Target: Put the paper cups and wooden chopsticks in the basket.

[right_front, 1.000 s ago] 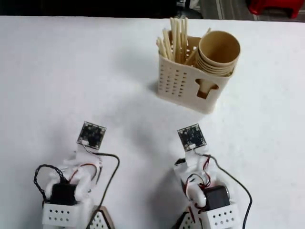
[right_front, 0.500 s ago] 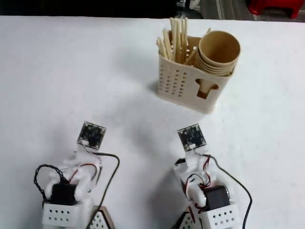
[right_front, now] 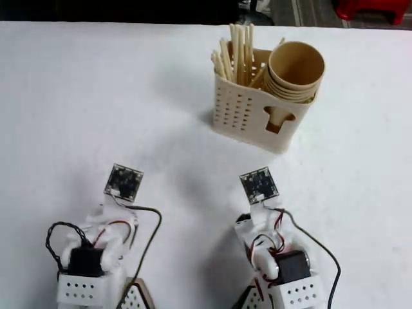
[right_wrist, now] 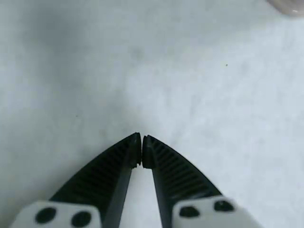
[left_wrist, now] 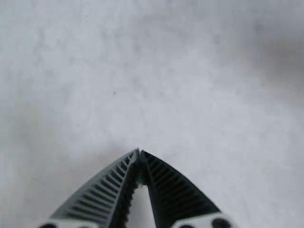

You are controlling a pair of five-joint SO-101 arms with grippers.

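From above, the basket (right_front: 254, 116) stands on the white table (right_front: 96, 96) well ahead of both arms, with the stacked paper cups (right_front: 296, 67) and wooden chopsticks (right_front: 237, 48) inside it, side by side. In the left wrist view, the left gripper (left_wrist: 140, 154) is pressed together over the tabletop. In the right wrist view, the right gripper (right_wrist: 141, 140) is likewise closed tip to tip, holding nothing.

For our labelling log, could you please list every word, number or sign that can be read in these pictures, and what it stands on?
No text can be read in any view.
The basket, paper cups and wooden chopsticks carry no print.
The dark boards on the arms' wrists: any marks are too small to read.
The white table bears no sign.
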